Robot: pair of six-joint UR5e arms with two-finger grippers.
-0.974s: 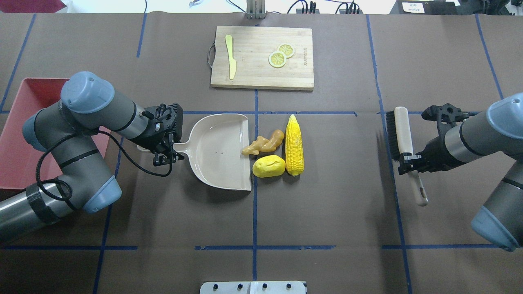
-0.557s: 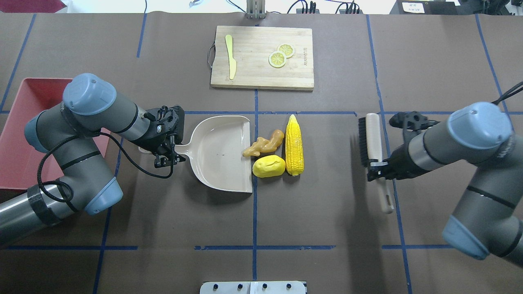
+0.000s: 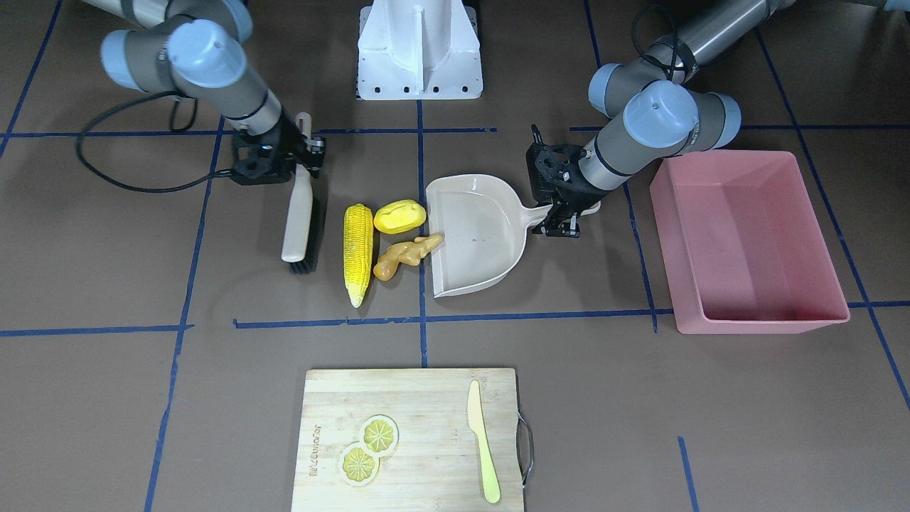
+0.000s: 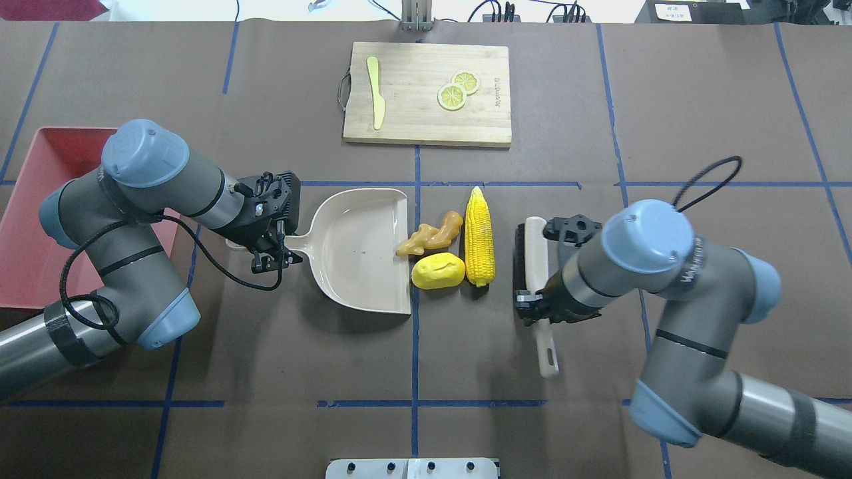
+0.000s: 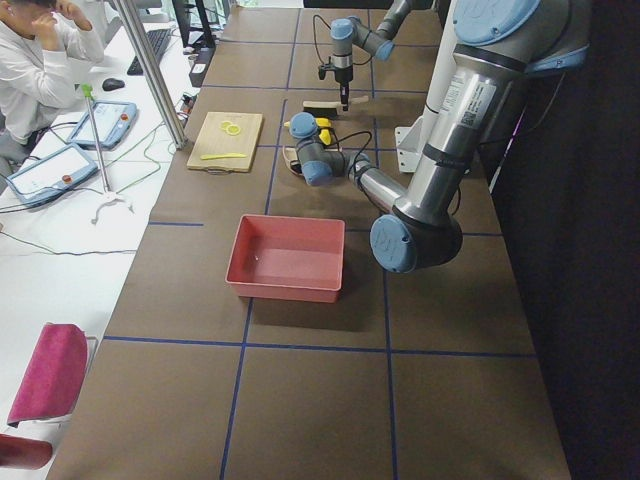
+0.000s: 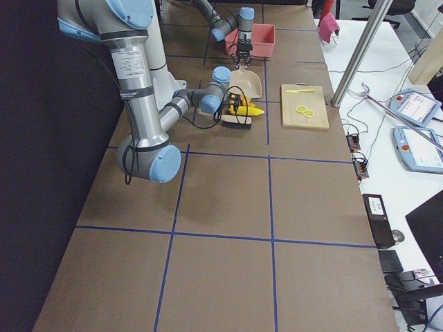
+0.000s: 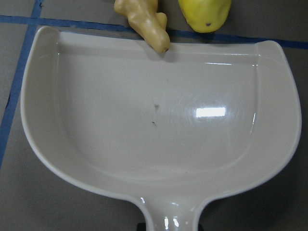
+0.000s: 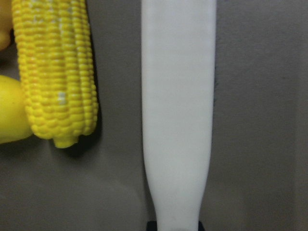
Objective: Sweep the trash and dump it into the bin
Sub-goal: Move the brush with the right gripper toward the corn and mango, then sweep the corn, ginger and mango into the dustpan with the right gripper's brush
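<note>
Sweep about to begin, I'd say: right claw [image 4: 532,308] clamped on the brush [image 4: 535,253] beside the corn cob [image 4: 479,236], left claw [image 4: 269,256] gripping the dustpan [image 4: 359,249] by the ginger [image 4: 429,234] and potato [image 4: 438,271], so push leftward next.

Corn [image 4: 479,236], potato [image 4: 437,271], ginger [image 4: 431,234] lie clustered, well apart from pink bin [image 3: 764,323].

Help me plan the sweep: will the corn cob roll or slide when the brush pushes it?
Likely rolls: the corn cob is round and lies parallel to the brush, so the push comes broadside. Its tapered tip may make it veer. The potato lump lies between it and the dustpan, so that probably gets shoved.
</note>
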